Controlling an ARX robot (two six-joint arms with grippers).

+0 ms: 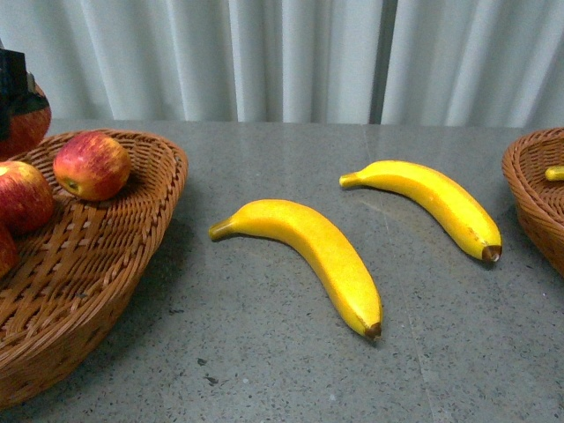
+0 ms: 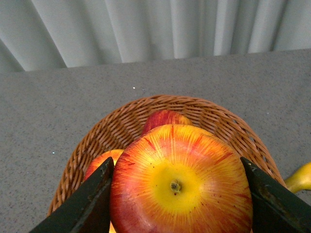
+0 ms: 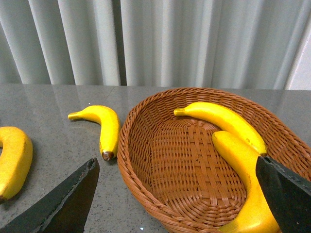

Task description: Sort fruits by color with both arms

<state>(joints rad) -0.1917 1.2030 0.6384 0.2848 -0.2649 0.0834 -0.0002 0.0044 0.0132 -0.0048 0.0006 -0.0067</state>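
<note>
Over on the left, the left gripper point(image 2: 176, 170) has its fingers pressed to both sides of a red apple point(image 2: 180, 182), poised right above the left basket point(image 2: 214, 114), where other apples point(image 1: 91, 165) lie. The best play here, I'd say, is to lower it into a gap between them and only then open, so it can't roll over the rim. On the middle of the table point(image 1: 264, 370) lie the near banana point(image 1: 308, 242) and the far banana point(image 1: 436, 198), loose and apart. On the right, the right gripper point(image 3: 176, 165) is spread wide, gripping nothing, above the right basket point(image 3: 141, 126) with a pair of bananas point(image 3: 223, 119) inside. Whether one touches a finger, I can't tell.
</note>
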